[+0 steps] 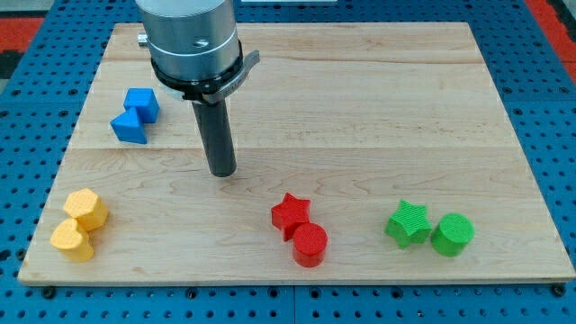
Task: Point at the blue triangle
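Wrist housing: a broad silver-grey metal cylinder, smooth and shiny.
Collar: a black ring clamped round its base, small lugs jutting at both sides.
Rod: straight, dark, matte, ending in my tip (221,173).

A light wooden board (360,108) on a blue pegboard surface (558,135) carries a blue cube (142,103) at upper left, 2 touching yellow blocks (79,225) at lower left, a red star (291,214) touching a red cylinder (310,245) at bottom centre, and a green star (408,223) just beside a green cylinder (452,234) at lower right.

Blue pegboard (27,180) — red corners (18,22).
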Robot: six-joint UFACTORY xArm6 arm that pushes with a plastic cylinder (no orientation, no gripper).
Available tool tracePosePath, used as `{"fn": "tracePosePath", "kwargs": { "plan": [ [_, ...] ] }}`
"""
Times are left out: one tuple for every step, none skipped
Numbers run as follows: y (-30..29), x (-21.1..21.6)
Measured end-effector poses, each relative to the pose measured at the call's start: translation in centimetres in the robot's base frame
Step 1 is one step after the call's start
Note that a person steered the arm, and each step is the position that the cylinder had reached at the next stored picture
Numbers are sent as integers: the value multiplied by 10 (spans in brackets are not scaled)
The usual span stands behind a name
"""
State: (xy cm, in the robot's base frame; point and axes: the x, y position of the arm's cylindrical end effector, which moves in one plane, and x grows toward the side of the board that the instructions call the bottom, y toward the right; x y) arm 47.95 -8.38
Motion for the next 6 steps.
{"fn": "tracePosePath", "kwargs": {
  "plan": [
    [-1,-1],
    [-2,-7],
    [-2,-9],
    [-2,-10],
    [-2,-11],
    [-2,-11]
  ]
}}
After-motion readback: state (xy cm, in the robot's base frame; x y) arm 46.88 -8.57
